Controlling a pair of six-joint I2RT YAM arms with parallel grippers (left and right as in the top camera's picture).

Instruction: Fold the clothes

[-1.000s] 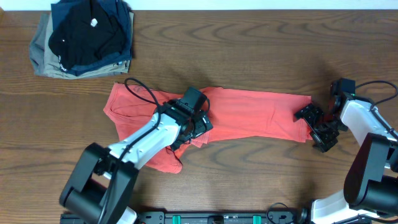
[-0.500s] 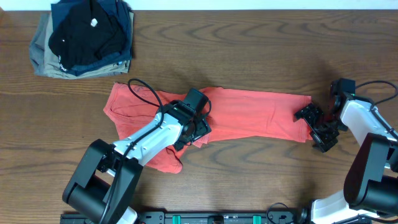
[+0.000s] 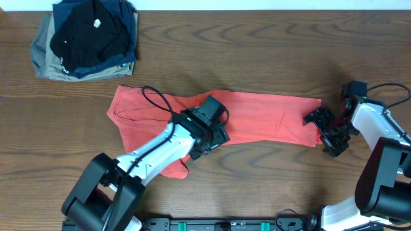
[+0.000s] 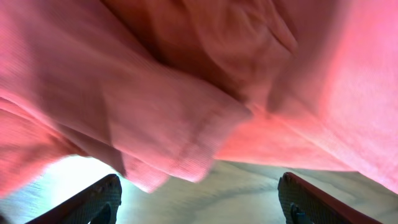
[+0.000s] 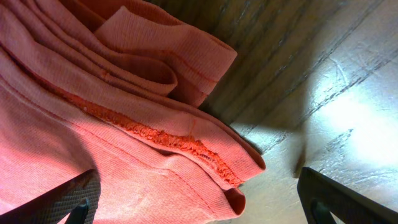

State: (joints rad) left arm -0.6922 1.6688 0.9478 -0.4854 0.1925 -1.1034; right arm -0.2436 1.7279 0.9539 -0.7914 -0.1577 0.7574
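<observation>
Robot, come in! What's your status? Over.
Left gripper open over T-shirt middle. Right gripper open at its end. Folded pile far off, nothing blocking.

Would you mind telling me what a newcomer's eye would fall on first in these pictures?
The coral-red T-shirt stands out first, lying as a long rumpled band across the middle of the dark wooden table. The left gripper hangs open over its lower edge near the centre, and the right gripper sits open at its right end. A stack of folded dark garments lies in the far left corner.
</observation>
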